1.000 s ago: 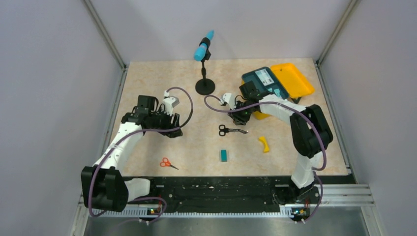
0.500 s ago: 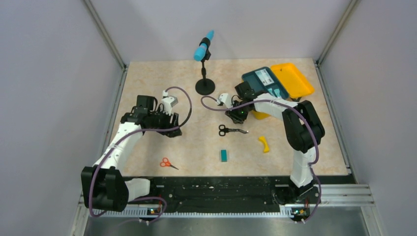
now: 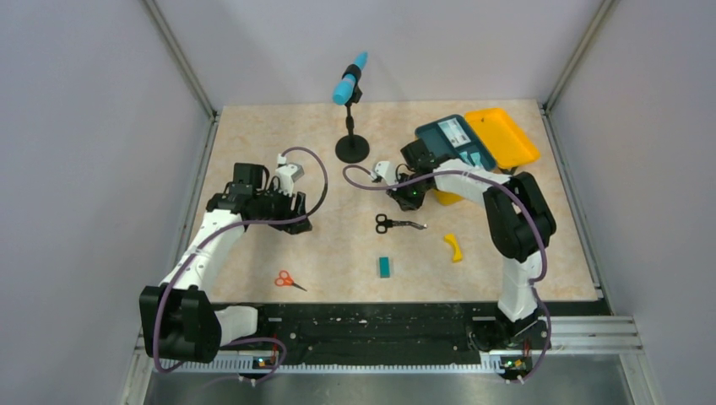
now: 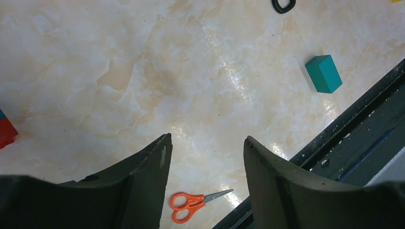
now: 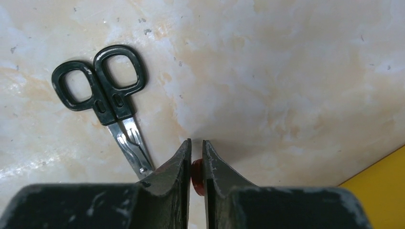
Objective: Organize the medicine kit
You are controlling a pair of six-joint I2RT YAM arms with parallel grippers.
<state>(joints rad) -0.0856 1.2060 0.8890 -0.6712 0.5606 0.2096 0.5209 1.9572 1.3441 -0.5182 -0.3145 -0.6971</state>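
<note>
The medicine kit [image 3: 504, 137] lies open at the back right, its yellow lid flat and its dark teal insert tray [image 3: 452, 139] beside it. My right gripper [image 3: 408, 199] hangs low just left of the kit, shut on a small flat red piece [image 5: 197, 177], with the black scissors [image 5: 107, 95] on the table just ahead-left of its tips [image 5: 197, 143]. A yellow corner of the kit [image 5: 382, 191] shows at the lower right of the right wrist view. My left gripper [image 3: 295, 222] is open and empty above the left side of the table, also shown in the left wrist view [image 4: 206, 143].
Black scissors [image 3: 397, 224] lie mid-table. Orange scissors [image 3: 287, 279] [image 4: 191, 203] lie near the front left. A teal block [image 3: 384, 267] [image 4: 324, 73] and a small yellow curved piece [image 3: 454, 246] lie near the front. A microphone stand [image 3: 351, 148] stands at the back centre.
My right gripper has shifted slightly left, away from the kit, and closed on the red piece. The left arm has barely moved.
</note>
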